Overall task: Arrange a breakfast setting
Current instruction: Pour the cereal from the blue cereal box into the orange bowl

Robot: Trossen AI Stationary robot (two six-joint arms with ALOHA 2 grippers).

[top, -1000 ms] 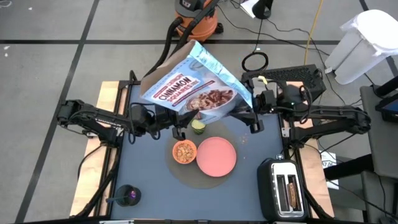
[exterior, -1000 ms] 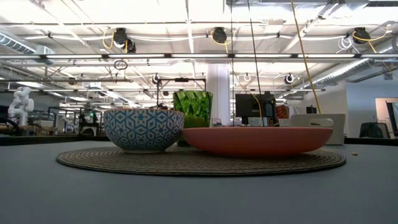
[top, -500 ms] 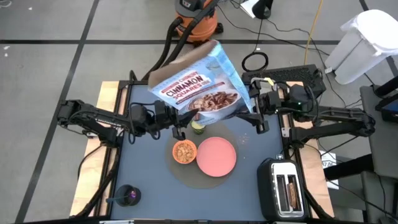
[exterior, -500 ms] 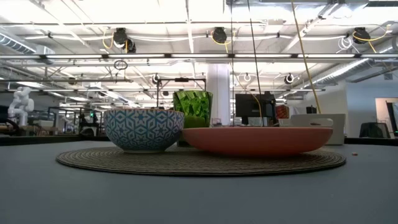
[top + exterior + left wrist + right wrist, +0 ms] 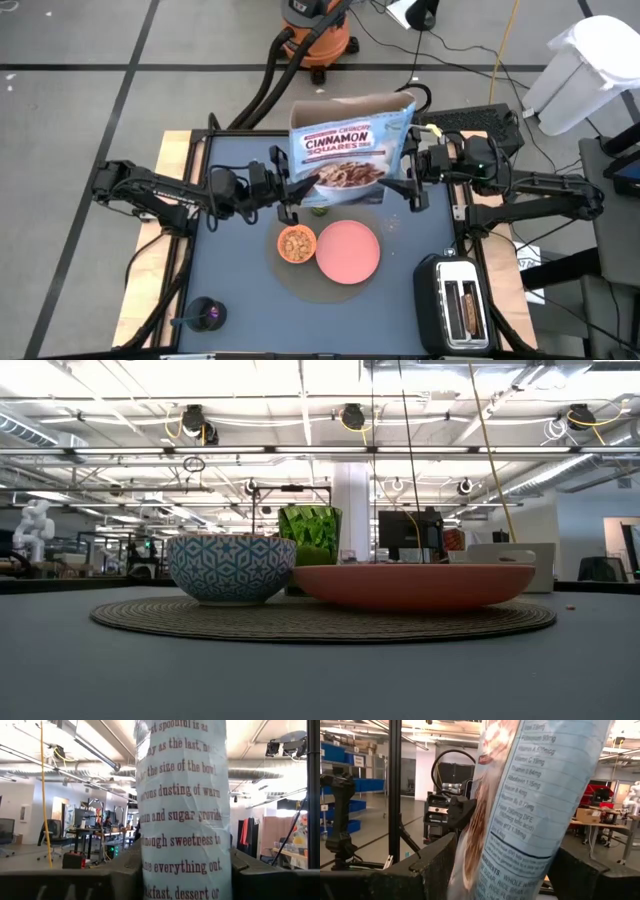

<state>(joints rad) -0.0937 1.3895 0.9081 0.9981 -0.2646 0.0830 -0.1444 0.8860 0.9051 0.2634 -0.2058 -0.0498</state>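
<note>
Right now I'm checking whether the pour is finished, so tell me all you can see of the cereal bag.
The cereal bag is pale blue with a red "Cinnamon Squares" banner and a picture of cereal, crinkled like thin plastic film. It is held upright above the table's far side, its top open. The left gripper and the right gripper each pinch a lower side of it. Both wrist views show printed side panels clamped between the fingers.

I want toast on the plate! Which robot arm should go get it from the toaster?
Probably the right. Both grippers, left gripper and right gripper, are shut on the cereal bag, but the toaster holding the toast stands on the right arm's side, near the plate.
</note>
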